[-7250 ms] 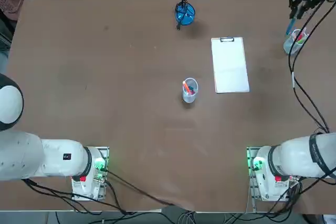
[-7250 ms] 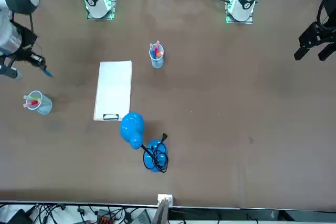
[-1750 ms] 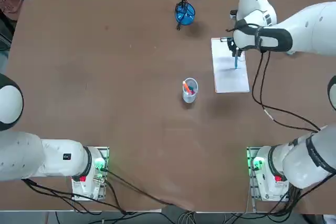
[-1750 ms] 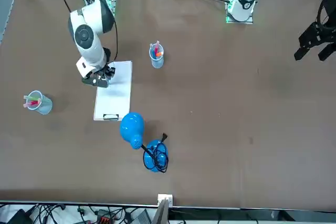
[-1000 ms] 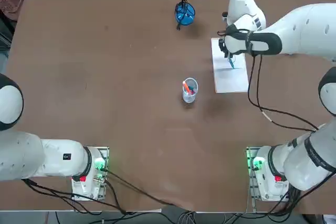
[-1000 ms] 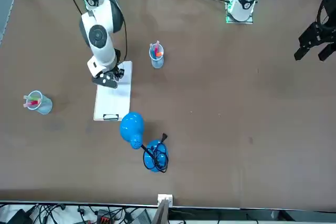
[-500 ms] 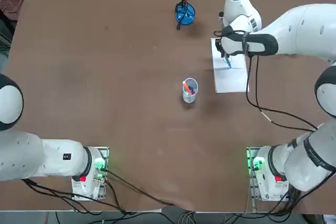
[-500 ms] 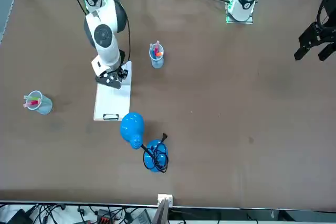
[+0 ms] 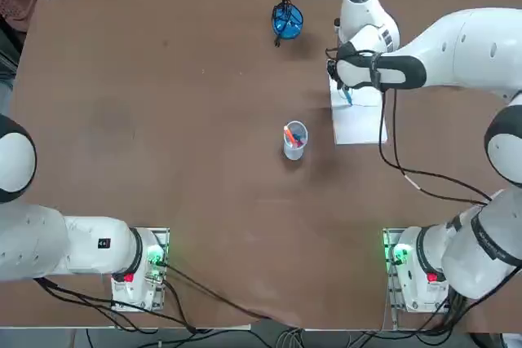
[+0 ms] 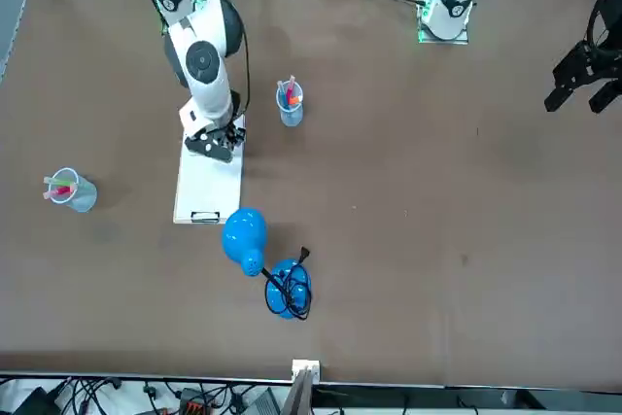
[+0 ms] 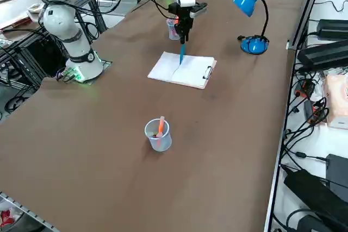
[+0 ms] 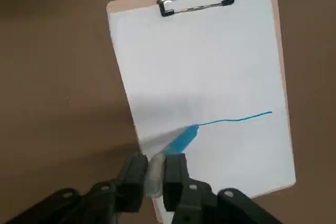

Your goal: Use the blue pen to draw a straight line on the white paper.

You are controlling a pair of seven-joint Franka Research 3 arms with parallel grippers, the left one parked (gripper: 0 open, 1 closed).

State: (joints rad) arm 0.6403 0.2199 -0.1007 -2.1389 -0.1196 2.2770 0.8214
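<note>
The right gripper (image 12: 156,174) has its fingers closed on the blue pen (image 12: 181,140). The pen points down from the fingers, tip touching the white paper (image 12: 210,66) at the end of a blue line (image 12: 236,119). The line runs across the short side of the sheet, and the tip is still near the middle of the paper's width, so I judge enough room is left on the cup side to go on. On the bench (image 9: 163,79) I count one paper on one clipboard, one blue pen, two cups (image 9: 294,139) (image 10: 70,190) with other pens, and one blue lamp (image 9: 287,20).
</note>
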